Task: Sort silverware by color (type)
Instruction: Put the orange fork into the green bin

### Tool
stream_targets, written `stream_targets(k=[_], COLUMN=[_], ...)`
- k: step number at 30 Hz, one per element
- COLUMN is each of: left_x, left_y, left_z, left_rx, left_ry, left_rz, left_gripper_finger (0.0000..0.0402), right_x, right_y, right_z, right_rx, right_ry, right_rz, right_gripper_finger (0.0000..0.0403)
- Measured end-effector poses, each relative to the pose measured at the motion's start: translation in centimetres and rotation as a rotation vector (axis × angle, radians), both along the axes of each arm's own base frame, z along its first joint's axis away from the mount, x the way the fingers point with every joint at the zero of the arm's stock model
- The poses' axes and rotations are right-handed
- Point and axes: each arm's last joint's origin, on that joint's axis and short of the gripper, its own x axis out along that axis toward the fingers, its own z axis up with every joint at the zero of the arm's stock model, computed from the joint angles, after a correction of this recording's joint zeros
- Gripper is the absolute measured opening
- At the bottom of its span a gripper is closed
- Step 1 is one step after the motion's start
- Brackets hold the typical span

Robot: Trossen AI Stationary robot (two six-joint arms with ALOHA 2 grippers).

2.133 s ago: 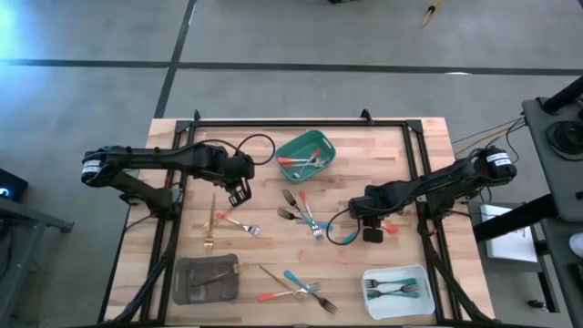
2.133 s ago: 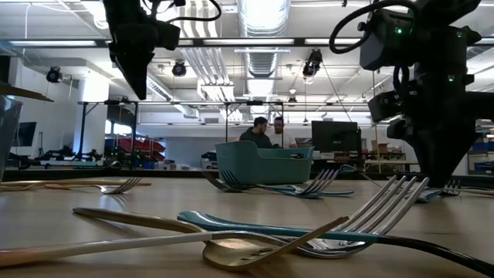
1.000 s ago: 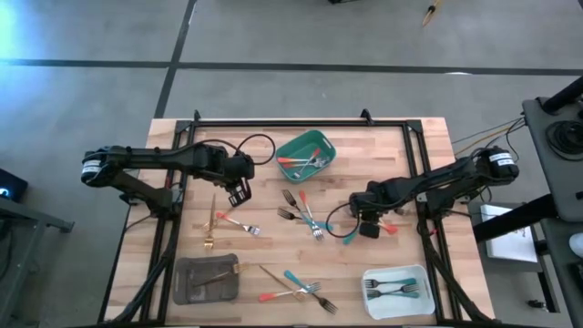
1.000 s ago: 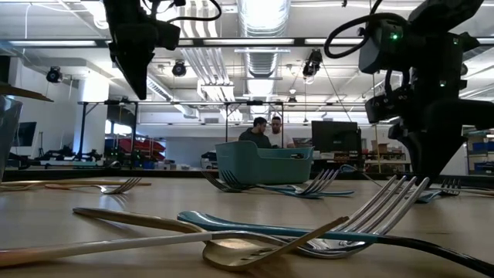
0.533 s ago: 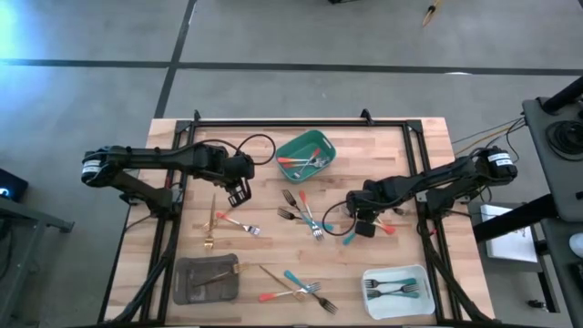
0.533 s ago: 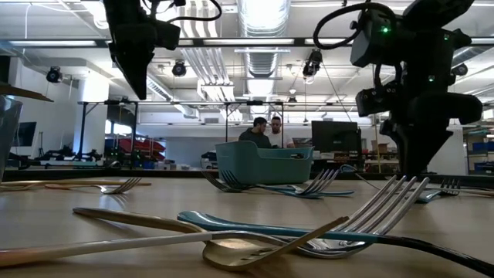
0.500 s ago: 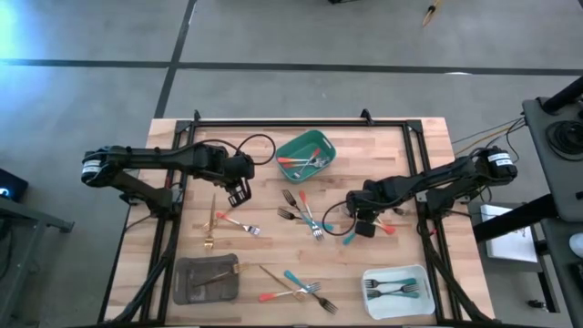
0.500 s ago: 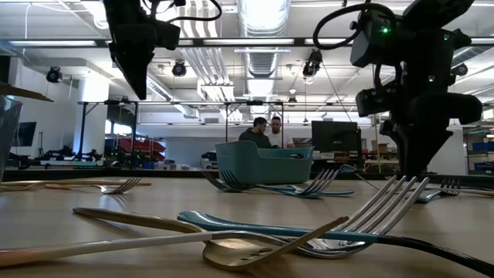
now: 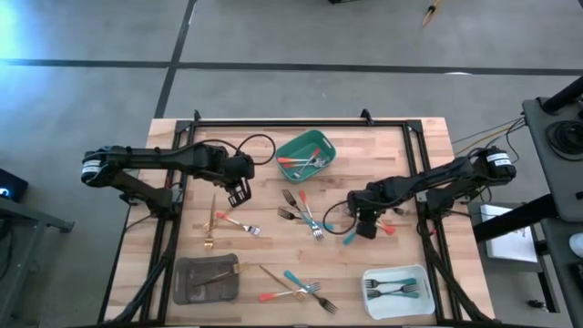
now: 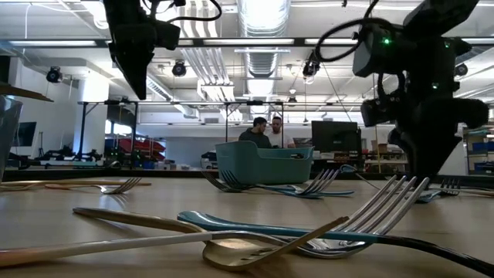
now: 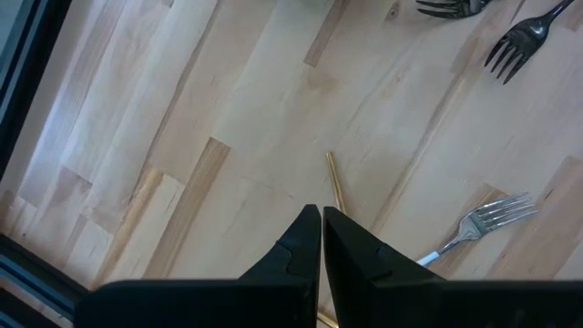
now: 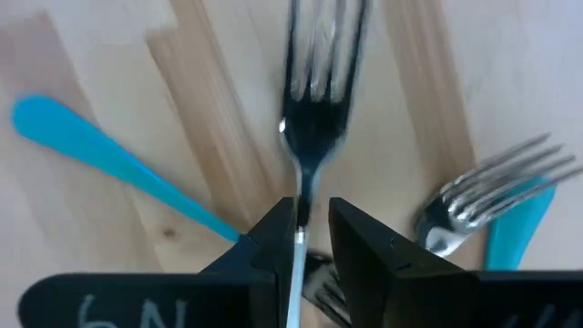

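We have the right gripper (image 9: 365,224) low over the counter (image 9: 401,155), right of centre, its jaws straddling the neck of a fork (image 12: 314,109) with a slight gap left on either side: around it, not yet clenched. A teal handle (image 12: 118,169) runs just beside the jaws, and a second fork head (image 12: 496,196) lies close on the other side.

Risk, as we judge it: the fork lies flat on the wood, so closing could skid off the thin neck, or catch the neighbouring teal piece and drag it along. A pick of two pieces would spoil the colour sort.

The left gripper (image 9: 239,189) hangs above the counter's left half, jaws pressed together on nothing, a gold utensil (image 11: 335,187) beneath it.

Remaining silverware sits scattered mid-counter; some already lies in the green tray (image 9: 290,147), white tray (image 9: 366,290) and grey tray (image 9: 182,284).

Against two seconds ago: the right gripper has shifted slightly toward the centre; the left arm is unchanged.
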Motion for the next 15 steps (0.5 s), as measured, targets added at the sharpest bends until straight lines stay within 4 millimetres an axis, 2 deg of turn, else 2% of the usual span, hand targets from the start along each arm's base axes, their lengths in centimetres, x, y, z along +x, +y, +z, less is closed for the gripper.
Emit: stream_targets(k=[6,10,15], left_x=[0.0,0.0,0.0], left_y=[0.0,0.0,0.0], left_z=[0.0,0.0,0.0], left_rx=[0.0,0.0,0.0], left_ry=[0.0,0.0,0.0], left_rz=[0.0,0.0,0.0], left_gripper_finger=[0.0,0.0,0.0], right_x=[-1.1,-1.1,-0.7], right_y=[-0.1,-0.1,-0.1], right_z=[-1.3,-1.6,-1.2], right_rx=[0.003,0.006,0.004], right_ry=[0.022,0.005,-0.009], right_rz=[-0.017,-0.016,-0.018], right_gripper_finger=[0.0063,0.0059,0.0018])
